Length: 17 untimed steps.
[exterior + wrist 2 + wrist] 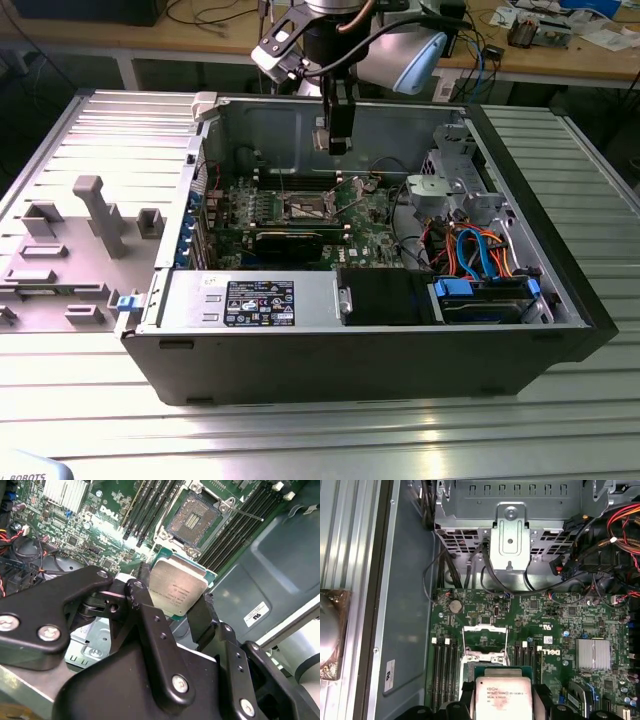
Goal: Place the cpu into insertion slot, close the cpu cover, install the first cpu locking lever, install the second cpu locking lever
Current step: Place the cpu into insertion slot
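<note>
gripper: black two-finger tool, closed on the cpu; one finger presses each of two opposite edges.
cpu: flat square chip with a dull silver top, held between the fingertips with its metal face towards both wrist cameras.
insertion slot: square socket with a dark centre and silver rim, beyond the fingertips and apart from the cpu (nothing sits in it).
locking lever: thin metal rod running out from a socket corner, on the far side of the slot from the gripper.
memory slots: long black rows on both sides of the socket, past the fingertips.
heatsink: ribbed silver block on the green board, off to one side of the gripper.
arm position: in the exterior view the gripper hangs inside the open computer case, above the motherboard and just behind the socket.
</note>
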{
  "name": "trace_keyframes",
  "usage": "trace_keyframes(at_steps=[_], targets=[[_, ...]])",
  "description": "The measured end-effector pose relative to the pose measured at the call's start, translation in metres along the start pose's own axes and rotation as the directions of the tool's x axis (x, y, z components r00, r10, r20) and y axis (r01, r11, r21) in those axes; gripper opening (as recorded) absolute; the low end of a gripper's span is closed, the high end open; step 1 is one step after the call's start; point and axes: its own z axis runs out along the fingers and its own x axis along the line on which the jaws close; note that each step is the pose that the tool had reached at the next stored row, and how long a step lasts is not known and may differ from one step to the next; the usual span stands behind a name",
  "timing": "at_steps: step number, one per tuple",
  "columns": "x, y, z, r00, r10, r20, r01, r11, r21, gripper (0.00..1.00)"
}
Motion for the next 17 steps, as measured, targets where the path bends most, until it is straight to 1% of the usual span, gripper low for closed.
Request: trace_keyframes(at_steps=[4,17], targets=[[-0.0001,-0.0004,0.0041,1.0000,0.000,0.0002,0.000,1.0000,0.0001,0.54],[-0.0001,-0.0013,0.0073,1.0000,0.000,0.0000,0.000,1.0000,0.0001,0.54]])
